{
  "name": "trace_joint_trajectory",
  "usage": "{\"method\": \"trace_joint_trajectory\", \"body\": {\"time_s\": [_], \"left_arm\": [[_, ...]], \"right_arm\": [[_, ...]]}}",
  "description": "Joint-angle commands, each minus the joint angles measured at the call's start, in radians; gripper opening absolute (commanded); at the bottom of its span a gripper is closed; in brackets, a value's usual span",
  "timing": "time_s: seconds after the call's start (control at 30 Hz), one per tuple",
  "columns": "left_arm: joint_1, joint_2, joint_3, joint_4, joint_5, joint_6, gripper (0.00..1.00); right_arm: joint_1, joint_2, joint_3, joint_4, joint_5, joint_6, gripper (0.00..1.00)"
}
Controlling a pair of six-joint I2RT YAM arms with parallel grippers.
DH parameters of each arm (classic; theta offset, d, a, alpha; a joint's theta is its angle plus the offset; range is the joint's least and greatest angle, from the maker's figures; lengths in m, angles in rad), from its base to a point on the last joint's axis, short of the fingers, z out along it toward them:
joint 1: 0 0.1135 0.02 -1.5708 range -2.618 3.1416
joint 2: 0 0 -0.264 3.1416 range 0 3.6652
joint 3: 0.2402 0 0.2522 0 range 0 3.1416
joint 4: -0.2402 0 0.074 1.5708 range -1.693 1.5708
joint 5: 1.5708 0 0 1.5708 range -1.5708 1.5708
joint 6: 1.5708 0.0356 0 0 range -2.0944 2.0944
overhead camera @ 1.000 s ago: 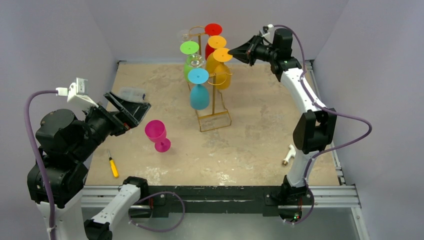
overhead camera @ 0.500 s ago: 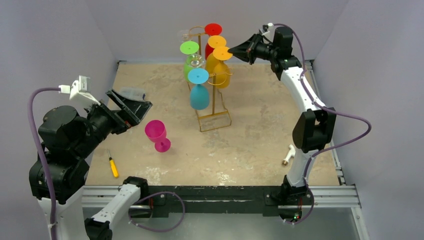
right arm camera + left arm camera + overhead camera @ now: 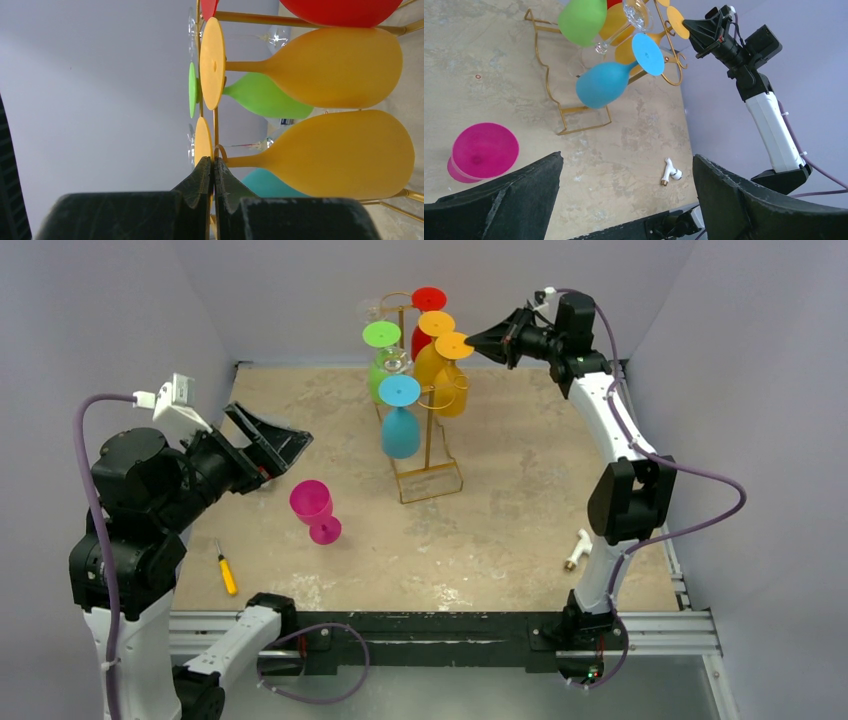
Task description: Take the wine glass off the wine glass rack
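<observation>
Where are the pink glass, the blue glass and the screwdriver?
Pink glass (image 3: pixel 311 501): top view, on its bowl.
Blue glass (image 3: pixel 400 435): top view, on its hanging bowl.
Screwdriver (image 3: pixel 229 578): top view, on its yellow handle.

Looked like a robotics lab test cell. Was boxed in by plain lilac wall panels (image 3: pixel 300 280) at top and sides, floored with a scuffed beige tabletop (image 3: pixel 520 530), edged at the bottom by a bare aluminium rail (image 3: pixel 690 623) carrying black-and-white robot arms (image 3: pixel 600 410). Held a tall gold wire wine glass rack (image 3: pixel 428 445) at upper centre.
</observation>
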Motion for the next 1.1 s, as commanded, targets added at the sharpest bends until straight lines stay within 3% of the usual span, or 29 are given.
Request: {"method": "trace_joint_trajectory", "body": {"time_s": [0.0, 1.07], "left_arm": [[-0.003, 0.027, 0.051, 0.056, 0.029, 0.026, 0.98], [-0.003, 0.001, 0.039, 0.044, 0.017, 0.039, 0.98]], "right_arm": [[-0.016, -0.040, 0.039, -0.001, -0.038, -0.020, 0.00], [-0.026, -0.080, 0.022, 0.019, -0.051, 0.006, 0.00]]}}
